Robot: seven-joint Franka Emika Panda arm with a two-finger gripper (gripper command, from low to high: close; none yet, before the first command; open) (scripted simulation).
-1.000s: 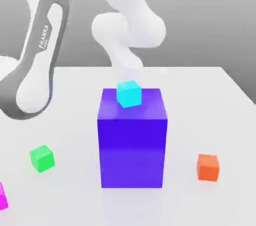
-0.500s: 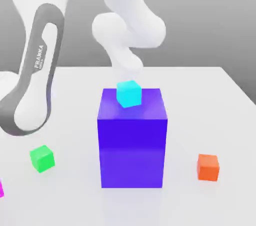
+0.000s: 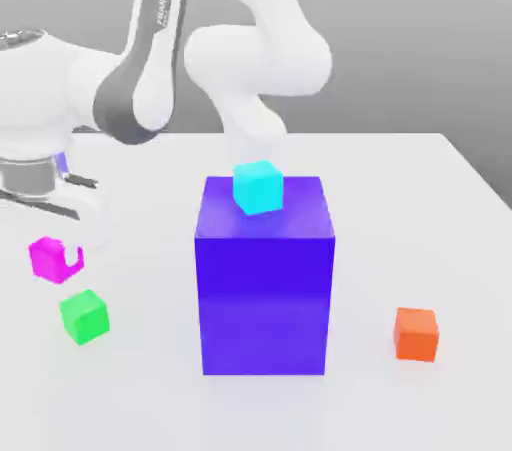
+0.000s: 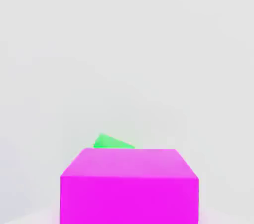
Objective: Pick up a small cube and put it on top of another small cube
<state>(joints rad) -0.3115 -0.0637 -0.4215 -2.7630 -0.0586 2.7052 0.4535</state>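
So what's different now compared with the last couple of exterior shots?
The arm has swung up and toward the exterior view's right, and the gripper now holds the magenta cube. That cube was at the exterior view's left edge; it now sits farther in and higher in the picture. The green cube, orange cube, blue block and cyan cube stayed put.

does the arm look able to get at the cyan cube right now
Probably not straight away: its gripper seems taken up by the magenta cube, which would need setting down first. Otherwise the way looks free, as the cyan cube sits uncovered atop the blue block.
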